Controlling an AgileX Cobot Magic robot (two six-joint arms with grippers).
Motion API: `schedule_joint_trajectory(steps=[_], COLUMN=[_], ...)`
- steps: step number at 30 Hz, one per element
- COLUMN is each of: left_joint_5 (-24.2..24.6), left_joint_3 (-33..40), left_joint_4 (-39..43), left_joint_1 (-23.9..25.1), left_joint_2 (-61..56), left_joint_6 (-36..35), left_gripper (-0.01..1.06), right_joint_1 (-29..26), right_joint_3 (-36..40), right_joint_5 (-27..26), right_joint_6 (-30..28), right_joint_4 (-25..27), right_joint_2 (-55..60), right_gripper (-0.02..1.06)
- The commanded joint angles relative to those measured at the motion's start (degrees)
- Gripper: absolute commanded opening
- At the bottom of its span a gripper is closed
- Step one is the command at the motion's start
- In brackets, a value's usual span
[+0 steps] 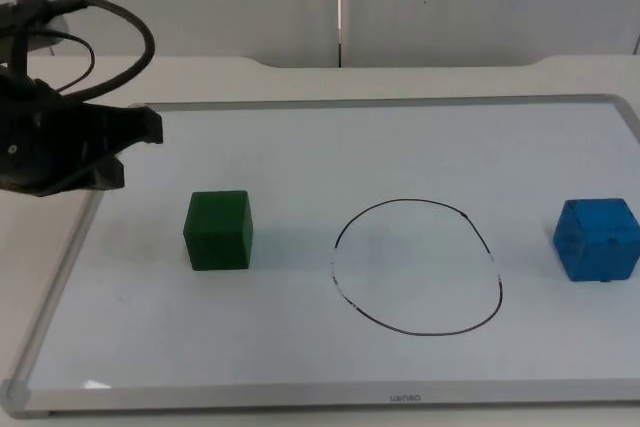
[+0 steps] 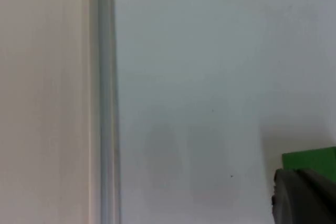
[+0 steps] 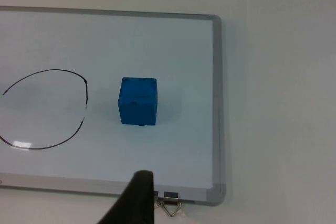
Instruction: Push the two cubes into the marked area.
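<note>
The whiteboard's near frame edge [image 1: 300,399] lies closest to the top camera, and the board carries everything the task concerns. At its centre we find the marked area [image 1: 417,267], a hand-drawn black oval. The green cube [image 1: 218,230] rests on the board well to the left of the oval, apart from the line. The blue cube [image 1: 597,239] rests well to the right of it, near the board's right frame; the right wrist view confirms a gap between the blue cube [image 3: 138,101] and the oval's line [image 3: 84,108]. Neither cube is inside the marking.

The left gripper [image 1: 140,132] hangs above the board's upper-left corner, up and to the left of the green cube and not in contact with it. We cannot tell whether it is released or clenched. In the left wrist view a corner of the green cube [image 2: 310,160] appears just past a fingertip [image 2: 302,198].

We judge the step in hand to be the approach to the green cube; no push has begun. The next move calls for placing the left gripper low on the cube's left face, then driving rightward toward the oval. The right arm waits off the board's right side, and its gripper's state cannot be determined.
</note>
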Motion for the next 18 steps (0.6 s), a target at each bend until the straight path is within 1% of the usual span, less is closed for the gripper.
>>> schedule_joint_trajectory(steps=[1, 3, 6, 11, 18], left_joint_5=[-0.9, -0.8, 2.1, 2.2, 1.8], left_joint_3=[-0.6, -0.7, -0.8, -0.8, -2.6], left_joint_4=[-1.0, -1.0, -1.0, -1.2, -1.1], left_joint_1=[-0.4, -0.4, -0.4, -1.2, -4.2], left_joint_2=[0.8, 1.4, 3.7, 6.2, 8.5], left_joint_6=[0.0, 0.0, 0.0, 0.0, 0.2], left_gripper=[0.0, 0.0, 0.0, 0.0, 0.0], right_joint_1=[0.0, 0.0, 0.0, 0.0, 0.0], right_joint_3=[0.4, 0.4, 0.4, 0.4, 0.4], right_joint_5=[-0.2, -0.2, -0.2, -0.2, -0.2], right_joint_6=[0.0, 0.0, 0.0, 0.0, 0.0], right_joint_4=[0.2, 0.2, 0.2, 0.2, 0.2], right_joint_2=[-0.2, -0.2, -0.2, -0.2, -0.2], right_gripper=[1.05, 1.05, 1.05, 1.05, 1.05])
